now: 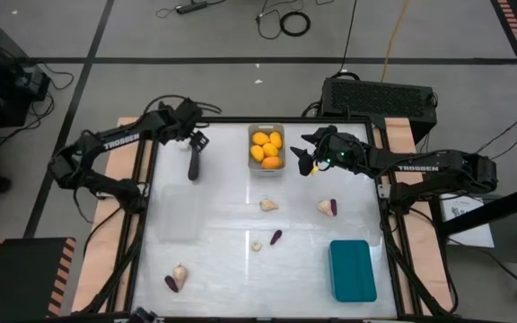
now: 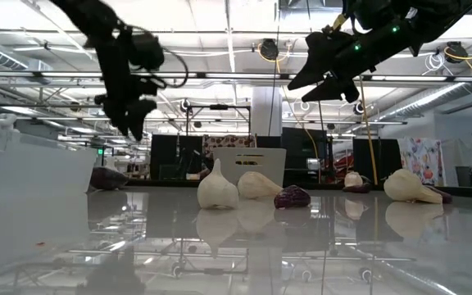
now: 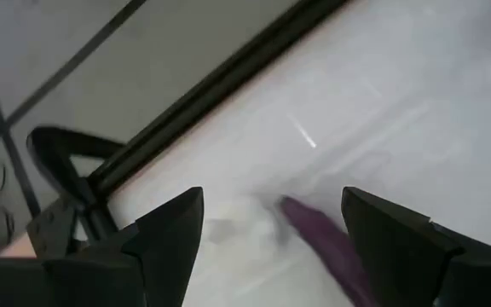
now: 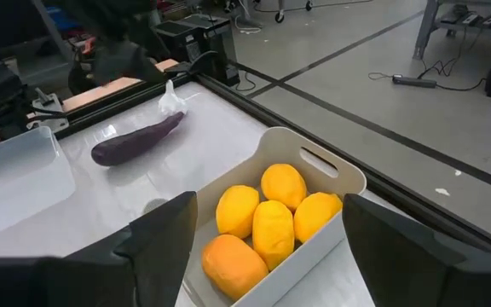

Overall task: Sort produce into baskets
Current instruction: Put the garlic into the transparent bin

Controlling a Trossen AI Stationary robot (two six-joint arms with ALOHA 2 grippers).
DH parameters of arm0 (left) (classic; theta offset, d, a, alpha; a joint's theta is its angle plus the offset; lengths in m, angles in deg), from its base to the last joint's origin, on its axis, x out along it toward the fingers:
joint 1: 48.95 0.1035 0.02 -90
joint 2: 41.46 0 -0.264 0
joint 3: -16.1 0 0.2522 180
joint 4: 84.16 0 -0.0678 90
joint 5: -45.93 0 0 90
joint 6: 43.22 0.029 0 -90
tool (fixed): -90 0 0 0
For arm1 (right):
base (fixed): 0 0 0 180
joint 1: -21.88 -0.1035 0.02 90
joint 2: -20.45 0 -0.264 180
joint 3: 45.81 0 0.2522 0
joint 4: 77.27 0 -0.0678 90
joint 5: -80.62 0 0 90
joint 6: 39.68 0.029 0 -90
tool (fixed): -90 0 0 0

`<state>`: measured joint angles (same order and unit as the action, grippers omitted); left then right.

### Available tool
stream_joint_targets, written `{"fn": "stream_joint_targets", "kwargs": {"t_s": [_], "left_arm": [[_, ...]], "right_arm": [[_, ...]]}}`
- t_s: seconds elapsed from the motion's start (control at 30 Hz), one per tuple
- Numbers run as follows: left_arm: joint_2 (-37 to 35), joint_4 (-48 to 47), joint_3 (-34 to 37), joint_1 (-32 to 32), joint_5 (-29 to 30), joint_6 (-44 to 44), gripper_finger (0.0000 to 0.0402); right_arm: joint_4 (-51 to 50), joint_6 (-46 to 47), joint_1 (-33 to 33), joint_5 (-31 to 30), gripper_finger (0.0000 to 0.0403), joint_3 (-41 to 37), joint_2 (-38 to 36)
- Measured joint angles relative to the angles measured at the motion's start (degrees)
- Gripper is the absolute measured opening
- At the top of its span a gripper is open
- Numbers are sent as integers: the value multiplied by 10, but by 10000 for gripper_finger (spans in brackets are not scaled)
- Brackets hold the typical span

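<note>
High: I see five yellow fruits (image 1: 267, 149) in the grey bin (image 1: 267, 133) at far centre, teal bin (image 1: 352, 270) near right | Low: garlic bulb (image 2: 217, 188) mid-table | Left wrist: left gripper (image 3: 271, 223) open over purple eggplant (image 3: 326, 249) | Right wrist: right gripper (image 4: 267, 223) open, empty, above the fruits

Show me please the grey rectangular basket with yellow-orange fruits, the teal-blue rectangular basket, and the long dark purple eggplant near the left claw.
grey rectangular basket (image 1: 282, 132): high view, on its right rim.
teal-blue rectangular basket (image 1: 352, 270): high view, on its middle.
long dark purple eggplant (image 1: 193, 164): high view, on its middle.
</note>
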<state>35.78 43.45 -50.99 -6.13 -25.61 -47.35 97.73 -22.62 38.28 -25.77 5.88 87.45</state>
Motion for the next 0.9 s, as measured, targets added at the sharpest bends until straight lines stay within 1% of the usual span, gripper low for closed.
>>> {"fn": "stream_joint_targets", "kwargs": {"t_s": [0.13, 0.23, 0.33, 0.4, 0.67, 0.77, 0.9], "left_arm": [[14, 29, 35, 59, -4, 0, 286], [14, 59, 52, 86, -12, 1, 286], [14, 81, 65, 103, -52, 5, 286], [14, 92, 76, 110, -70, 13, 286], [14, 129, 113, 120, -78, 15, 281], [14, 139, 116, 119, -79, 15, 266], [14, 141, 116, 120, -79, 15, 233]], "right_arm": [[0, -2, 0, 0, 286, 0, 0], [-1, -2, 0, 0, 286, 0, 0], [-3, -2, 0, 0, 286, 0, 0], [-4, -2, 0, 0, 286, 0, 0], [-5, -2, 0, 0, 286, 0, 0], [-5, -2, 0, 0, 286, 0, 0], [-5, -2, 0, 0, 286, 0, 0]]}}
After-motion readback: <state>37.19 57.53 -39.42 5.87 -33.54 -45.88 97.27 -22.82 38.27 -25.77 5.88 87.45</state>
